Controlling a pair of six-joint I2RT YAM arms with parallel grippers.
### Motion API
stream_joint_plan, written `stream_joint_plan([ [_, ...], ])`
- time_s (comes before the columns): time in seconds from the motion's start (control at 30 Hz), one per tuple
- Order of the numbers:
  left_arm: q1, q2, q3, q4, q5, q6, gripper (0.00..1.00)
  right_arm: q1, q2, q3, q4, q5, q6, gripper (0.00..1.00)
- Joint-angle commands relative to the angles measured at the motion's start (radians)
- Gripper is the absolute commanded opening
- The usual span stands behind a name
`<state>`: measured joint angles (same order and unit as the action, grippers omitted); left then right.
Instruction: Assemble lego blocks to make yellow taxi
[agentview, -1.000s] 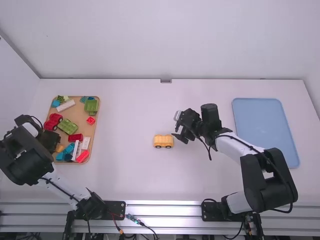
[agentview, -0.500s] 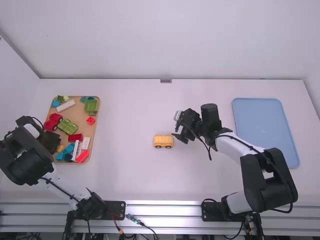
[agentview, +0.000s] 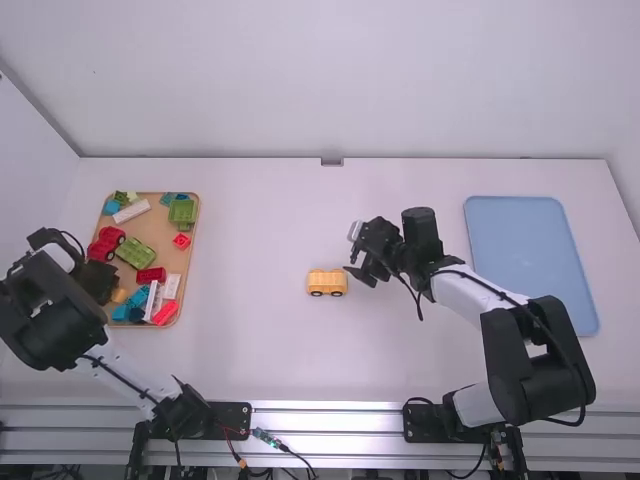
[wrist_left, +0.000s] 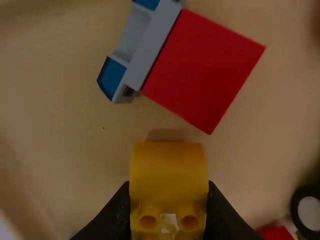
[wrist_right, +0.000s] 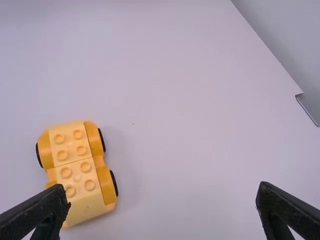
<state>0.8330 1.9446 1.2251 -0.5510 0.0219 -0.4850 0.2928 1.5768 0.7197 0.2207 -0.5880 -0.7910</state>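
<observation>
In the high view the left gripper (agentview: 100, 283) is over the near left part of the wooden tray, beside an orange-yellow block (agentview: 119, 296). The left wrist view has the left gripper (wrist_left: 169, 215) shut on a yellow studded block (wrist_left: 169, 172). A yellow wheeled car (agentview: 327, 282) stands mid-table, the right gripper (agentview: 362, 270) close to its right. Seen from the right wrist, the yellow car (wrist_right: 77, 172) has studs on top and lies near one fingertip of the right gripper (wrist_right: 164, 195), which is wide open with nothing between its fingers.
The wooden tray (agentview: 190, 258) at the left holds red, green, blue and white blocks, including a red car (agentview: 104, 243). A red block (wrist_left: 202, 67) lies close to the held block. A blue tray (agentview: 530, 260) rests at the right.
The left gripper has shifted very slightly over the tray. The right arm and the yellow car have stayed still.
</observation>
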Motion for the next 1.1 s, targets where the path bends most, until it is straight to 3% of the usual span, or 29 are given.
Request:
stream_joint_plan([
  [0.0, -0.008, 0.012, 0.063, -0.032, 0.003, 0.005, 0.04, 0.002, -0.015, 0.018, -0.002, 0.014, 0.001, 0.99],
  [0.23, -0.012, 0.012, 0.198, -0.185, 0.002, 0.005, 0.02, -0.009, -0.015, 0.018, 0.003, 0.011, 0.000, 0.99],
  [0.53, -0.123, 0.004, 0.289, -0.292, -0.012, -0.015, 0.02, -0.046, -0.015, 0.018, 0.029, -0.025, 0.009, 0.99],
  [0.9, -0.477, -0.164, 0.125, -0.237, -0.192, -0.182, 0.02, -0.065, -0.015, 0.018, 0.079, -0.009, 0.114, 0.99],
  [1.07, -0.628, -0.274, 0.048, -0.181, -0.119, 0.074, 0.02, -0.066, -0.015, 0.018, 0.070, -0.009, 0.113, 0.99],
])
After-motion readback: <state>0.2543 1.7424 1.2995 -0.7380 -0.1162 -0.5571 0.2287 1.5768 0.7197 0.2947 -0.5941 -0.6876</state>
